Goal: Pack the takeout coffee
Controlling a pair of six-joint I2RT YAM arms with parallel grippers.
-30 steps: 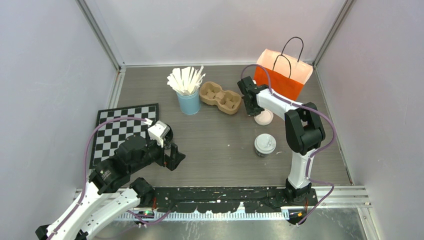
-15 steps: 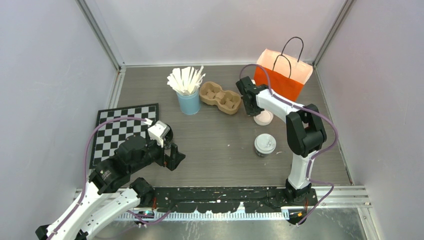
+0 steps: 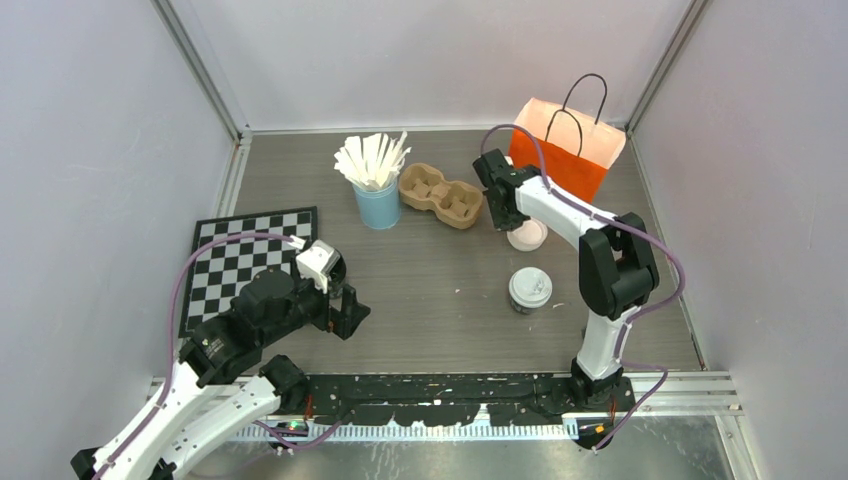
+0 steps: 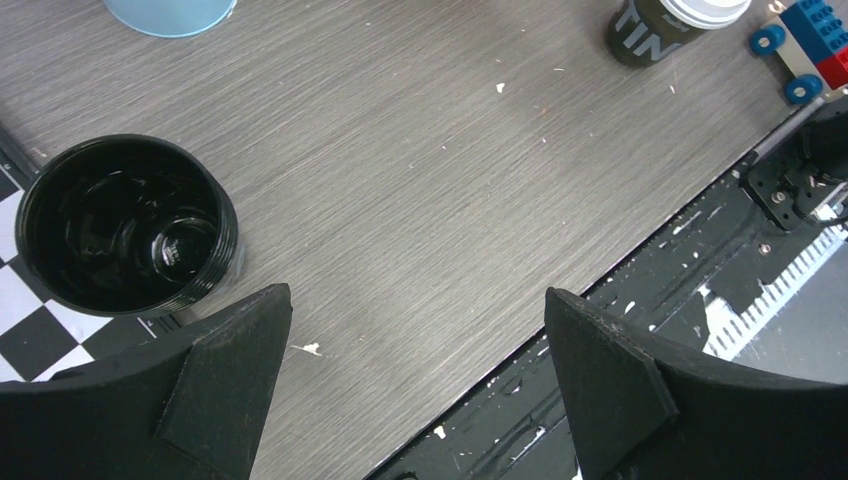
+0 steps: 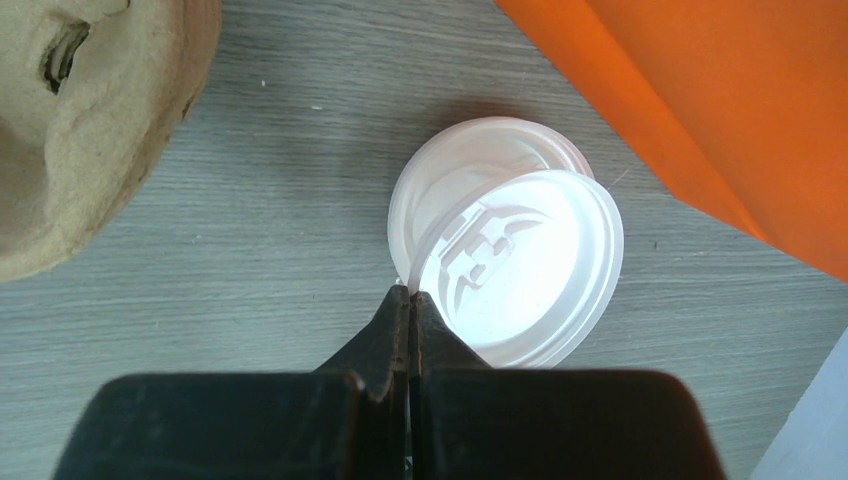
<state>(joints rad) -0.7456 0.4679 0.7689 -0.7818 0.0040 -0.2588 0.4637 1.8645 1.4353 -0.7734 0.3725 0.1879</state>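
Left hand (image 4: 415,300) wide open; right hand (image 5: 410,300), arm outstretched, tight shut, seemingly on white lid (image 5: 520,250) rim.

My left arm (image 3: 215,345) and right arm (image 3: 610,270) show white links, black joints and purple cables (image 3: 235,237). The left end effector (image 4: 418,330) has matte black wedge fingers (image 4: 600,370).

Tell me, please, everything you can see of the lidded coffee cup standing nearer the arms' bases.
The coffee cup is small, of dark grey-black paper with pale lettering on its side. It is capped by a round white plastic lid bearing faint marks. It stands upright and alone on the grey wood-grain table, on the right side, nearer than the orange bag. Nothing touches it.
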